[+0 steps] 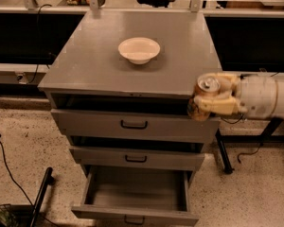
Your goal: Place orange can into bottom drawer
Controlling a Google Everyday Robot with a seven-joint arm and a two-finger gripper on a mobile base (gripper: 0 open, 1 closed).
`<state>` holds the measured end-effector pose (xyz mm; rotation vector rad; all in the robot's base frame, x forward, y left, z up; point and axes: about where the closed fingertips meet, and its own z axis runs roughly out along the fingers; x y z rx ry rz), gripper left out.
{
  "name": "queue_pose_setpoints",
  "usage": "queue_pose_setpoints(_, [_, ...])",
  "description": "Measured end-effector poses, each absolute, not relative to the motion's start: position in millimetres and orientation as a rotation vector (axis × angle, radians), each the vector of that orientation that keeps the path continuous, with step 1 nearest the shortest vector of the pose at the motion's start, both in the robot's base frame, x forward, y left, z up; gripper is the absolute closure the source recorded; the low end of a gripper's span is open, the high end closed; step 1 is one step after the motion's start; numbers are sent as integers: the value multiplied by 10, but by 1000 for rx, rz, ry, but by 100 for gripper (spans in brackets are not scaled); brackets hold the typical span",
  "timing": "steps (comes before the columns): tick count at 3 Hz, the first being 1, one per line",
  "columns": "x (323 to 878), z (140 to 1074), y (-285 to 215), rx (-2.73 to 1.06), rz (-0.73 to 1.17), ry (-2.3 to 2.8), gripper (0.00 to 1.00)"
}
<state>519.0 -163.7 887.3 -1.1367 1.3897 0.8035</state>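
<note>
While my gripper (211,97) sits at the right-centre of the frame, clenched around the orange can (208,84), the can stands roughly upright with its silver top and pull tab facing up toward the camera. One cream finger (217,106) crosses the front of the can's patterned body and the other lies behind it, so the can is pinched between them. My pale arm (262,96) runs off to the right edge of the frame. In the picture the can overlaps the front right corner of the grey cabinet top (109,72) – whether it touches that edge or hangs just clear of it, I cannot tell. The bottom drawer (137,194) lies at the lower centre of the frame, pulled well out, its wide tray showing a bare grey floor and a small dark handle on its front. It is well apart from the can, below and to the left of it. Above it, the middle drawer (132,158) and the top drawer (132,124) are each out only a little, with a dark gap over each front. A cream bowl (139,49) rests on the cabinet top, toward the upper centre of the frame, apart from the can.
</note>
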Motion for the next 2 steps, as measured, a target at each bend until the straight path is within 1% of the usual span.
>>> queue_pose_setpoints(1, [5007,8140,-1825,-1052,740,1349,100])
queue_pose_setpoints(2, [4879,7867,-1937,-1090,684,1299,100])
